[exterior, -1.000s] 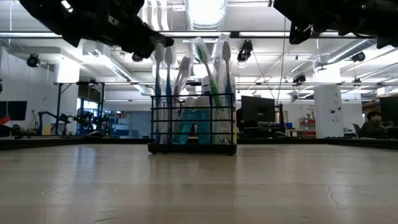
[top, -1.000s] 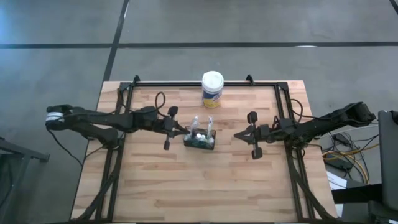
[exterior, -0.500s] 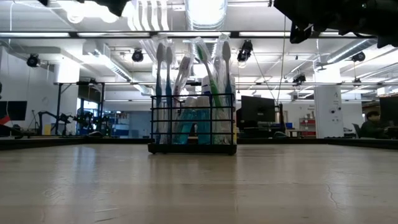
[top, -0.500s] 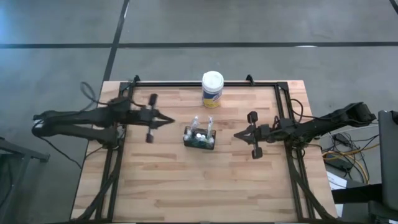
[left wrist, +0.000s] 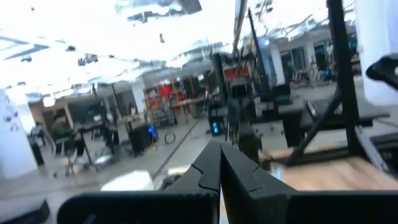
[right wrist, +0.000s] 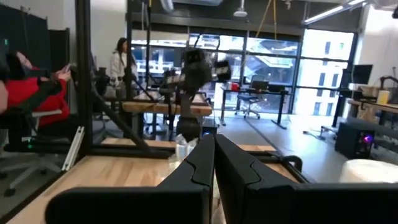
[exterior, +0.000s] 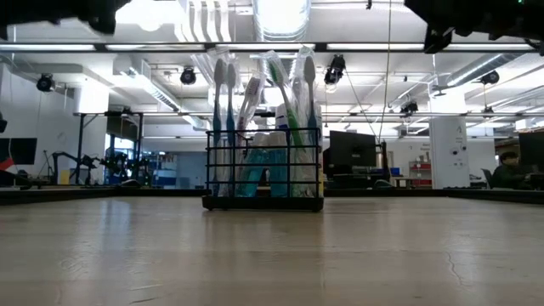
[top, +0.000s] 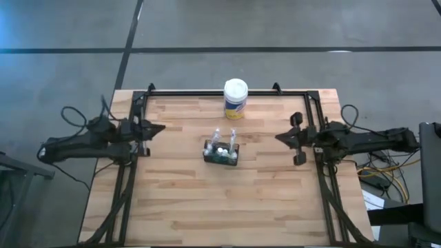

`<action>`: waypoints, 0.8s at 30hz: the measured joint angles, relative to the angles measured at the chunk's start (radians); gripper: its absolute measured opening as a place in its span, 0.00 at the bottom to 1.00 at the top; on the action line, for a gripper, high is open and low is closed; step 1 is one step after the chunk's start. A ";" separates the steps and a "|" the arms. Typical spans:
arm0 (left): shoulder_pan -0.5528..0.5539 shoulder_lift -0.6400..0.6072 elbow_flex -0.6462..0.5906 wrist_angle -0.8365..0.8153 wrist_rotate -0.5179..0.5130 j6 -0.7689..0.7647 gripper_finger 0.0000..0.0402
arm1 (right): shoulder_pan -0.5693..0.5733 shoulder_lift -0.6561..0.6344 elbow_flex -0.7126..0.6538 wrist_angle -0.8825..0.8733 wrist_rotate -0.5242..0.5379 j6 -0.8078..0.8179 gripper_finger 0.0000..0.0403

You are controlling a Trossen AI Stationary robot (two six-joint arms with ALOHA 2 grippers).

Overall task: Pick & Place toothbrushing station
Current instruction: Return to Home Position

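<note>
Fingers (left wrist: 208,173) of the left gripper (top: 158,128) are pressed together with nothing between them. The right gripper (top: 280,138) is the same in its own wrist view: fingers (right wrist: 199,160) closed tip to tip and empty.

Both sets of tips point inward toward the toothbrushing station (top: 221,154), which stands between them. It is well apart from each and about midway, so neither arm is clearly nearer. Its long side runs roughly along the line from one gripper to the other, a little off that line.

It is a small rectangular caddy of black wire mesh, see-through and rigid, resting flat on the pale plank-wood table (top: 207,207). Thin, glossy blue, green and white plastic toothbrushes (exterior: 223,93) stand in it heads up, some leaning. Small white-capped tubes (top: 219,149) sit among them.

Farther from the fingertips, at the table's back edge, stands a round white-lidded canister (top: 236,98) with a yellow label.

With the caddy loaded, only a clear retreat seems left, each arm pulling away from it.
</note>
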 joint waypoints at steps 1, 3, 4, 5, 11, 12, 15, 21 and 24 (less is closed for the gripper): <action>0.001 -0.026 -0.032 -0.001 -0.008 -0.006 0.01 | -0.006 -0.036 0.000 -0.035 0.000 0.000 0.02; 0.005 -0.077 -0.088 0.000 -0.019 -0.041 0.01 | -0.021 -0.104 0.000 -0.107 -0.001 0.008 0.02; 0.005 -0.099 -0.112 0.004 -0.022 -0.059 0.01 | -0.031 -0.139 0.000 -0.139 -0.003 0.013 0.02; 0.005 -0.118 -0.136 0.009 -0.023 -0.064 0.01 | -0.039 -0.170 0.000 -0.171 -0.004 0.018 0.02; 0.005 -0.217 -0.235 0.026 -0.041 -0.082 0.00 | -0.072 -0.288 -0.030 -0.253 -0.049 0.051 0.02; 0.005 -0.230 -0.245 0.026 -0.041 -0.087 0.00 | -0.073 -0.300 -0.049 -0.239 -0.050 0.060 0.02; 0.005 -0.262 -0.281 0.006 -0.042 -0.097 0.00 | -0.078 -0.323 -0.127 -0.187 -0.053 0.092 0.02; 0.005 -0.296 -0.308 -0.071 -0.015 -0.105 0.00 | -0.106 -0.365 -0.259 -0.042 -0.046 0.118 0.02; 0.005 -0.299 -0.312 -0.150 0.015 -0.117 0.00 | -0.127 -0.372 -0.258 -0.110 -0.044 0.132 0.02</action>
